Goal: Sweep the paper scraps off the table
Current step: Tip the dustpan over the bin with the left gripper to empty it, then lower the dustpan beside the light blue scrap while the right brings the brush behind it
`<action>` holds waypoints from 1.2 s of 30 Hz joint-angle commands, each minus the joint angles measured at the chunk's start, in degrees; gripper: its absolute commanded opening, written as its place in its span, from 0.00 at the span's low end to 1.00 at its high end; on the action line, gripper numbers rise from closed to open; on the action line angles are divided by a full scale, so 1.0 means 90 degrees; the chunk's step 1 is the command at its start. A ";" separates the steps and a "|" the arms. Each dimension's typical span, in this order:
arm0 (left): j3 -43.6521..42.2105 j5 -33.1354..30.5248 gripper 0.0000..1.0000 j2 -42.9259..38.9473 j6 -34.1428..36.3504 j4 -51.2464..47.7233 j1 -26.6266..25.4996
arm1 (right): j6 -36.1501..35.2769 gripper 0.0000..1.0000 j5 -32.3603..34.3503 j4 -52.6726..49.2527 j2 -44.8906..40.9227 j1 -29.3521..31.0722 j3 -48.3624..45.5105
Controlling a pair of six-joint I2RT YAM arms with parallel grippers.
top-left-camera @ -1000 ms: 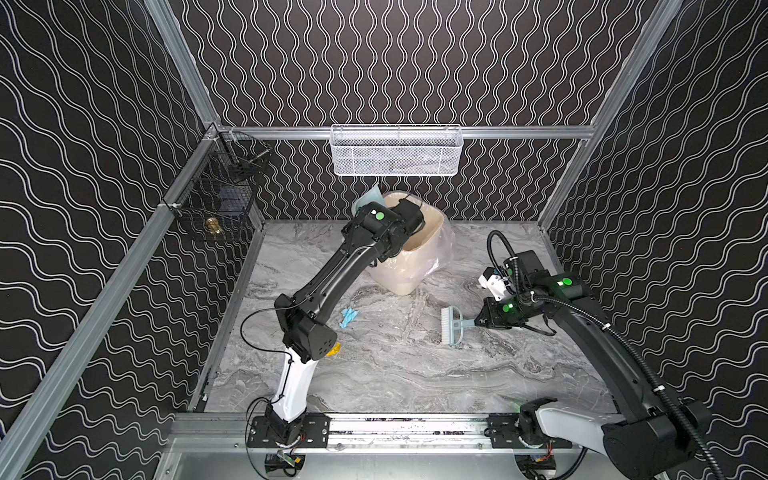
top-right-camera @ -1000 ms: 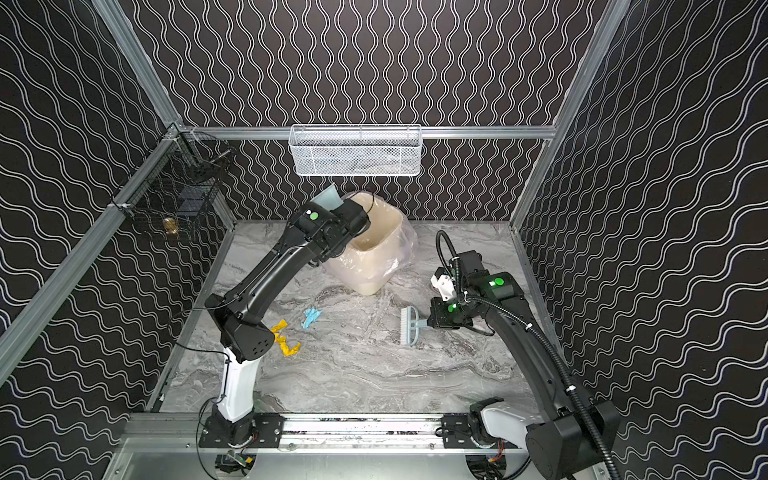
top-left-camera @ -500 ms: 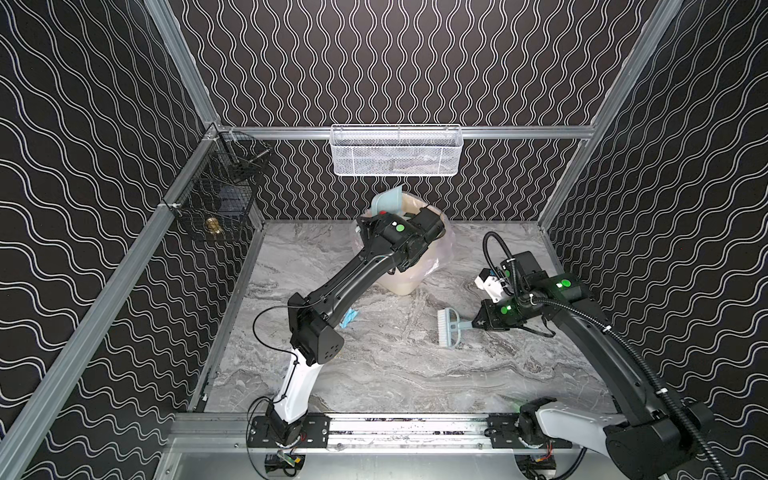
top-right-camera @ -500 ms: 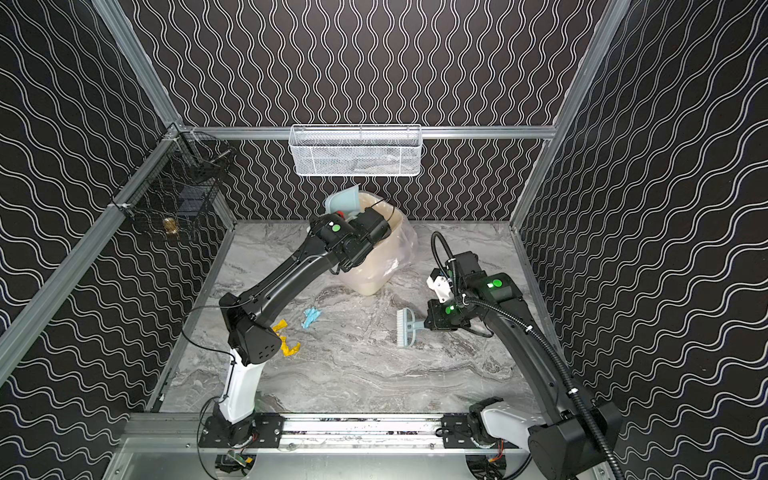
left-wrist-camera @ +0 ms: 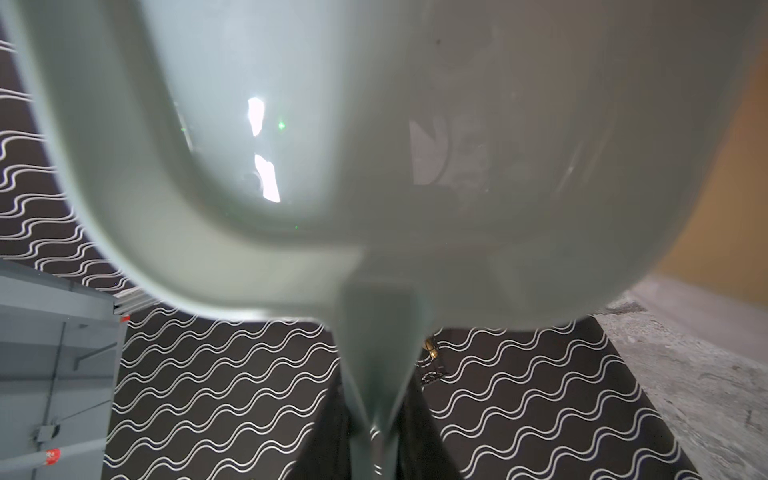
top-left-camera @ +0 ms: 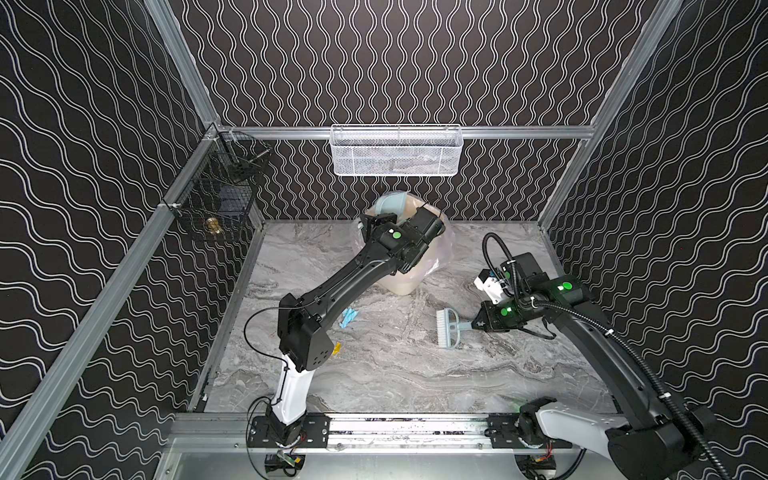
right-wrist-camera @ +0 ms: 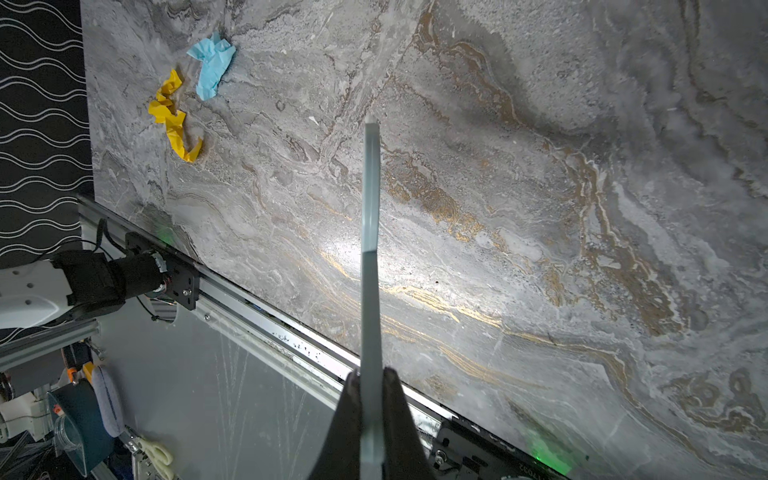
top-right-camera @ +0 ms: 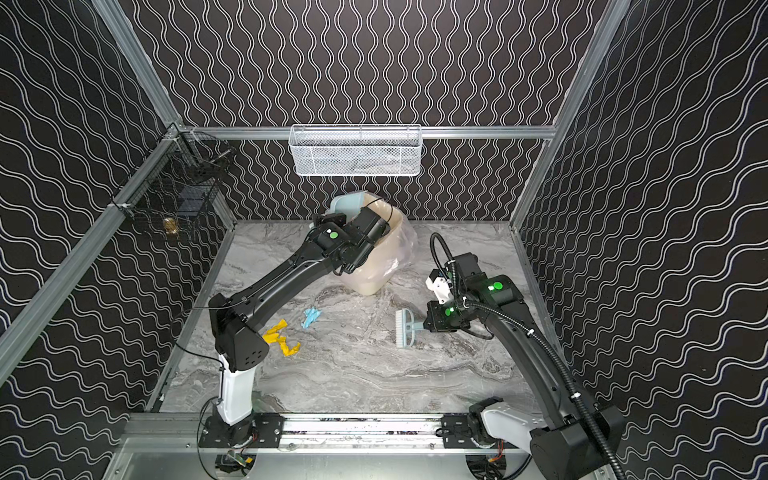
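Two paper scraps (top-right-camera: 311, 318) lie on the table (top-right-camera: 374, 374), left of centre beside the left arm's elbow. They are near each other but not touching.

- Yellow scrap (right-wrist-camera: 166, 112): a crumpled, twisted strip. In a top view its long axis slants from back-left to front-right, and the front end curls into a hook.
- Light-blue scrap (right-wrist-camera: 212, 70): a shorter, crumpled wad. Its long axis slants from front-left to back-right, with the far end pointing toward the bin (top-left-camera: 415, 278).
- Table: flat, with grey-and-white marble veining and an aluminium rail along the front edge.
- Left gripper (left-wrist-camera: 376, 415): its dark fingers are closed tight on the narrow handle of the dustpan (top-left-camera: 388, 205). The dustpan is smooth, pale blue plastic with a rounded scoop, raised and tipped over the bin's mouth at the back of the table.
- Bin: beige and round-cornered, lined with clear plastic film.
- Right gripper (right-wrist-camera: 372, 399): clamped on the thin, flat handle of the brush (top-left-camera: 448, 328).
- Brush: pale blue with white bristles. The handle points right into the gripper and the bristles face left. The head's long axis runs front to back. It sits right of centre, well apart from the scraps. Whether the bristles touch the table cannot be told.
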 commanded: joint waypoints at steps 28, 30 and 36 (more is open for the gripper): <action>-0.0732 0.2478 0.00 -0.1639 -0.5906 -0.3348 -0.0389 | 0.1979 0.00 -0.1146 0.2856 -0.0212 0.1581 -0.1089; -0.1190 0.2883 0.00 -0.2021 -0.6372 -0.3348 -0.0389 | 0.2271 0.00 -0.1149 0.3305 -0.0125 0.1735 -0.1179; -0.2285 0.3784 0.00 -0.3108 -0.7245 -0.3348 -0.0396 | 0.2884 0.00 -0.1144 0.4639 0.0352 0.2119 -0.1201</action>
